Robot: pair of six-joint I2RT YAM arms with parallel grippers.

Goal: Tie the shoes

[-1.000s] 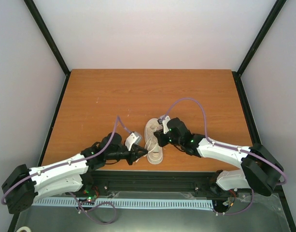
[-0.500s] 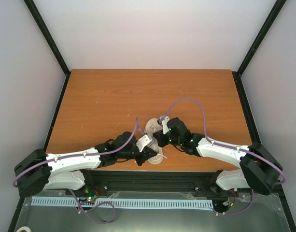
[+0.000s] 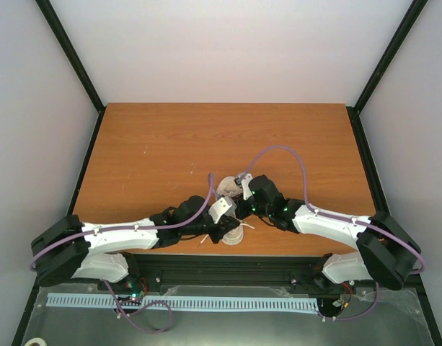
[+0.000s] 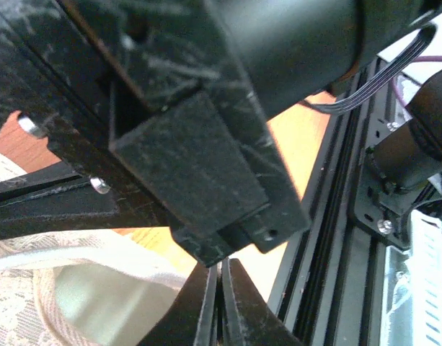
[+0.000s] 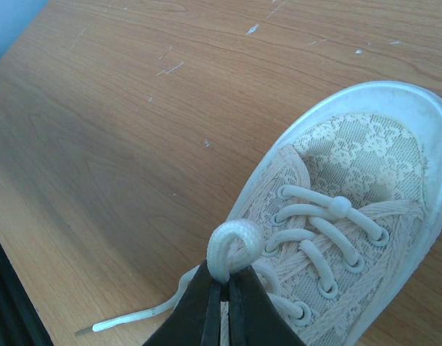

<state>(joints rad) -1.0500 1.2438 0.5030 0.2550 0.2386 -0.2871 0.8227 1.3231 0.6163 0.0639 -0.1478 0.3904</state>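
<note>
Over the last second the left gripper (image 3: 225, 229) has swung in from beside the shoe (image 3: 226, 189) to sit over its near end. The shoe lies on the table (image 3: 170, 144) at the middle of the front edge, between the two grippers. The left fingers (image 4: 201, 311) are pressed together with nothing visible between them, so I cannot tell whether they hold any lace. The right gripper (image 5: 222, 285) has stayed put, pinching a raised loop of lace (image 5: 235, 245) over the eyelets with a loose end (image 5: 127, 322) trailing. Judged: one loop is ready, the left is placed to work the other strand, no knot yet.
</note>
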